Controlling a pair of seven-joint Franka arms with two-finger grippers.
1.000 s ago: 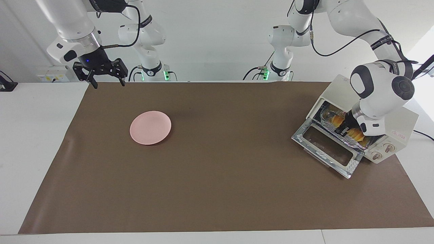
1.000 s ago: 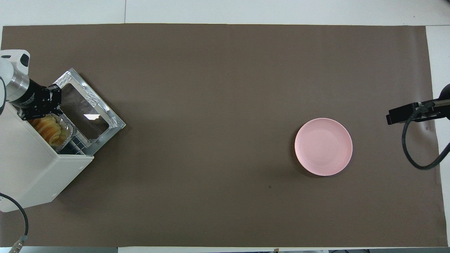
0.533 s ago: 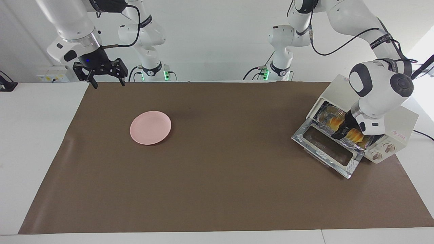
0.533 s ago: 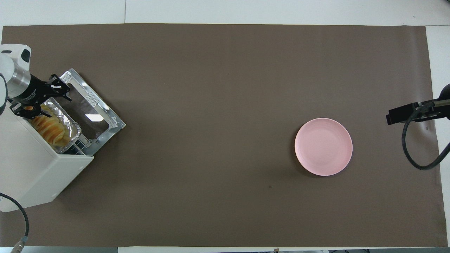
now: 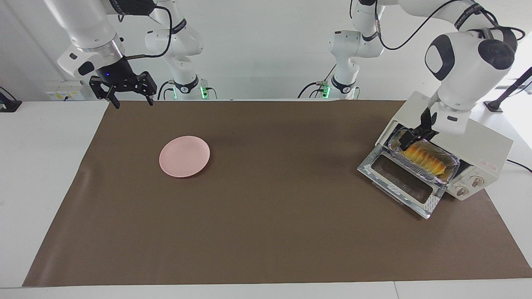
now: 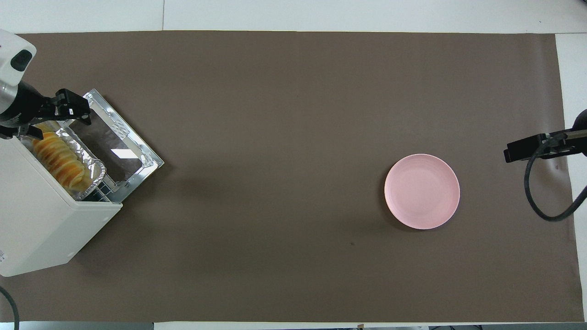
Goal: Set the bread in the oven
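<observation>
The bread (image 5: pixel 424 158), a ridged yellow-orange loaf, lies in a crinkled foil tray (image 5: pixel 449 167) on the rack at the mouth of the oven (image 5: pixel 482 151). The oven's glass door (image 5: pixel 397 182) hangs down, open. My left gripper (image 5: pixel 415 137) hovers open just above the end of the loaf toward the robots, holding nothing. From overhead, the bread (image 6: pixel 59 158) shows in full and the left gripper (image 6: pixel 46 123) has its fingers spread wide. My right gripper (image 5: pixel 131 97) waits open in the air over the mat's edge at the right arm's end.
A round pink plate (image 5: pixel 184 156) lies empty on the brown mat (image 5: pixel 266 232), toward the right arm's end of the table. The oven stands at the left arm's end, its lowered door reaching out over the mat.
The left gripper has opened and lifted up out of the oven's mouth. The loaf now lies uncovered in the foil tray. The right arm has not moved.
</observation>
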